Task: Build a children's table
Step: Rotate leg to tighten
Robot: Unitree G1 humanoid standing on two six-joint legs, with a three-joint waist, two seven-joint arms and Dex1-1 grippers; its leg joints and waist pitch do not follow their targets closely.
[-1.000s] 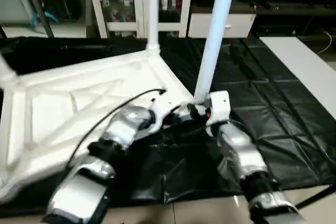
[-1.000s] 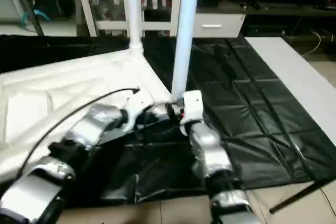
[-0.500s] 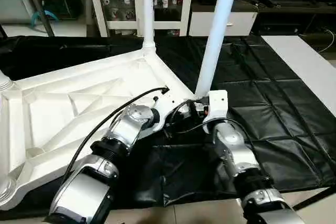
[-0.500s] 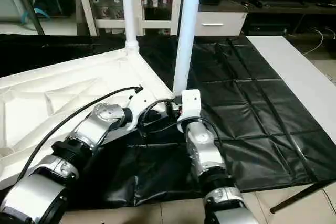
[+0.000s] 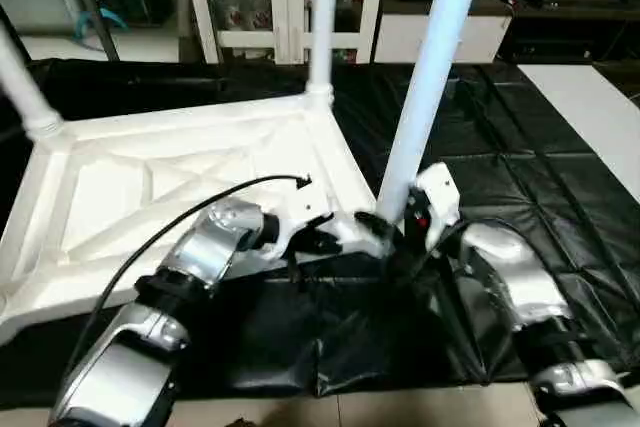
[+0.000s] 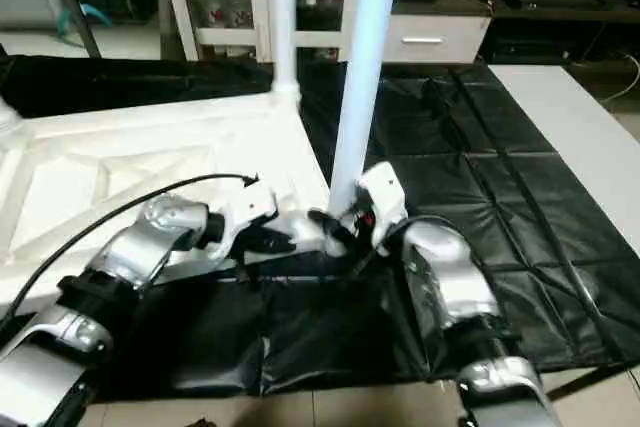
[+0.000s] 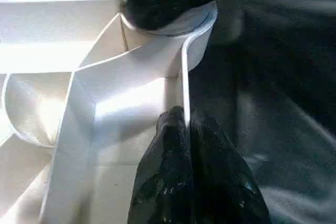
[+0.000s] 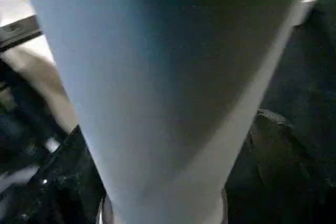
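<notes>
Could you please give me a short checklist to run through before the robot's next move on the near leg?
1. Tabletop lies underside up on the black sheet: ok.
2. Near leg stands in its corner socket: ok.
3. Near leg fully screwed in: cannot tell.
4. Left gripper shut, fingertips at the tabletop rim beside that socket: ok.
5. Right gripper at the near leg's base; grip: cannot tell.
6. Far leg upright in its socket: ok.

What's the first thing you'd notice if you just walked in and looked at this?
The big white tabletop lying upside down on the black sheet, its ribs showing. White legs stand up from its corners, and the nearest leg rises right in front of the robot. Both grippers meet at that leg's base: the left gripper is shut against the tabletop's edge.
</notes>
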